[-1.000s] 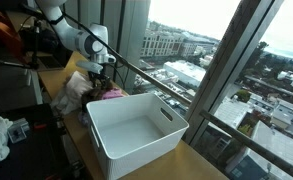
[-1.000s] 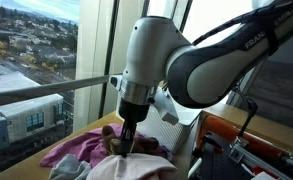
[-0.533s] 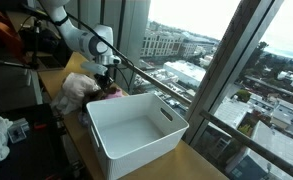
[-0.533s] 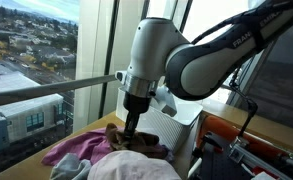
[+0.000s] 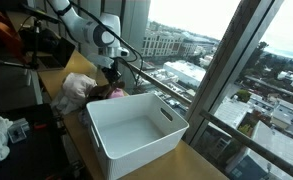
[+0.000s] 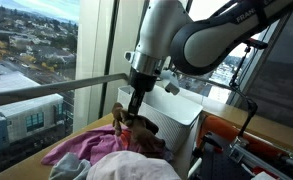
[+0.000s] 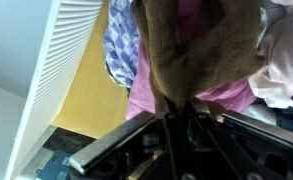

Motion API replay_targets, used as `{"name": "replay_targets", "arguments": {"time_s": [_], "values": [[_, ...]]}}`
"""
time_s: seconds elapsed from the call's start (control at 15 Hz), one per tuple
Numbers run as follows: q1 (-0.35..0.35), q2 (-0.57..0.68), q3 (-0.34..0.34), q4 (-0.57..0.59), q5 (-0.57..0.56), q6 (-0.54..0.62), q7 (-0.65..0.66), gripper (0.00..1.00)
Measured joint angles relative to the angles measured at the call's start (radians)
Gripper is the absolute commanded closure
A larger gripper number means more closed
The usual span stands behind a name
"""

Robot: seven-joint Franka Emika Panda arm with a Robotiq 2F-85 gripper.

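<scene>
A brown plush toy (image 6: 125, 123) hangs pinched between the fingers of the end effector (image 6: 133, 110), over a pile of clothes (image 6: 86, 155) that lies on the worktop just beside the white bin (image 6: 182, 122) by the window. In the wrist view the toy extends away from the clamped fingers across a pink garment (image 7: 146, 98) and a blue patterned garment (image 7: 120, 45). The yellow worktop (image 7: 81, 100) and the bin's slatted wall lie to one side.
</scene>
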Motion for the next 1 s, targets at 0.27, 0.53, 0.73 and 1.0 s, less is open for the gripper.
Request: {"name": "replay_targets", "arguments": {"time_s": [0.27, 0.53, 0.73, 1.0], "values": [[-0.079, -0.154, -0.005, 0.013, 0.057, -0.093, -0.030, 0.98], [-0.184, -0.217, -0.056, 0.085, 0.091, -0.174, -0.078, 0.98], [-0.247, -0.184, -0.100, 0.124, 0.092, -0.178, -0.095, 0.98], [-0.263, -0.088, -0.118, 0.127, 0.083, -0.174, -0.088, 0.51]]}}
